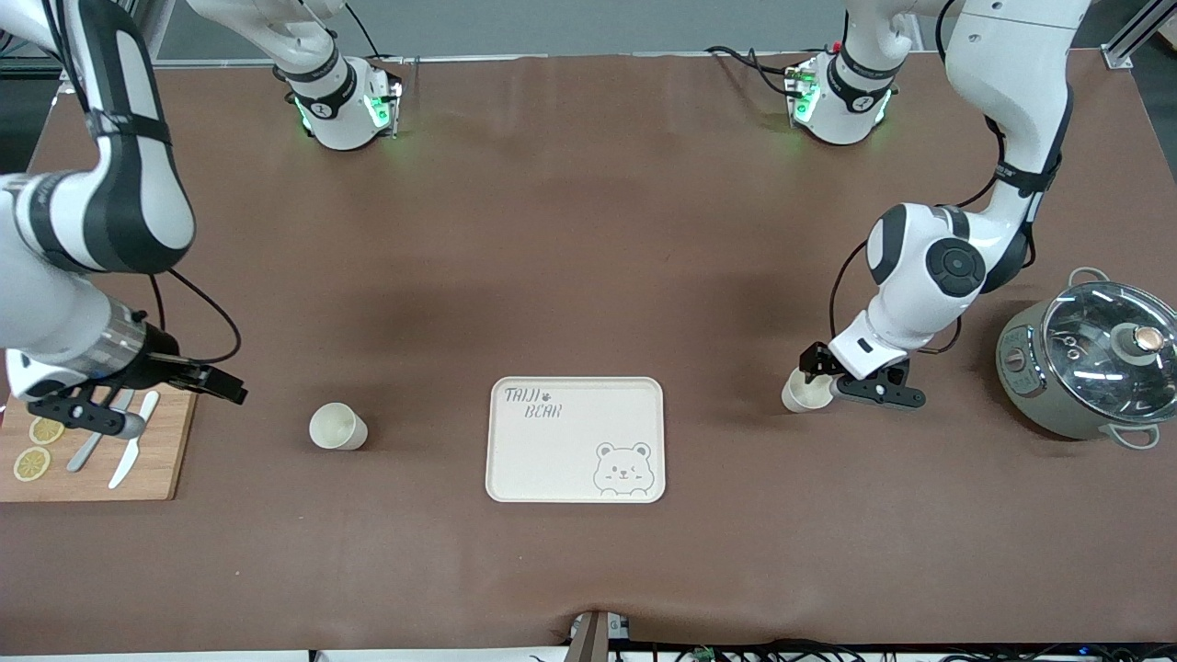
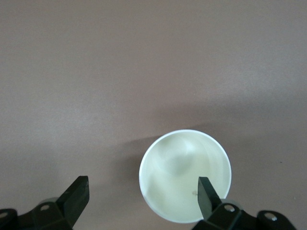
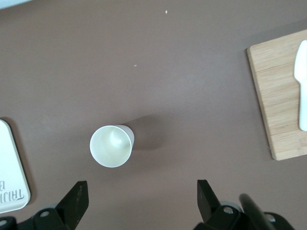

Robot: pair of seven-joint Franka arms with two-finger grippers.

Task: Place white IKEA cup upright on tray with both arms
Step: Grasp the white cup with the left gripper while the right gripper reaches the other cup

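Note:
The cream-white tray (image 1: 575, 439) with the bear drawing lies flat at mid-table and is bare; its corner shows in the right wrist view (image 3: 9, 167). One white cup (image 1: 807, 390) stands toward the left arm's end. My left gripper (image 1: 817, 372) is low over it and open. In the left wrist view the cup's mouth (image 2: 184, 175) faces up, one fingertip (image 2: 208, 194) lies over its inside and the other fingertip is outside the rim. A second white cup (image 1: 337, 427) stands toward the right arm's end. My right gripper (image 1: 216, 382) is open and empty beside the cutting board, apart from that cup (image 3: 111, 145).
A wooden cutting board (image 1: 92, 460) with lemon slices and a white knife lies at the right arm's end; it also shows in the right wrist view (image 3: 280, 96). A grey pot with a glass lid (image 1: 1090, 363) stands at the left arm's end.

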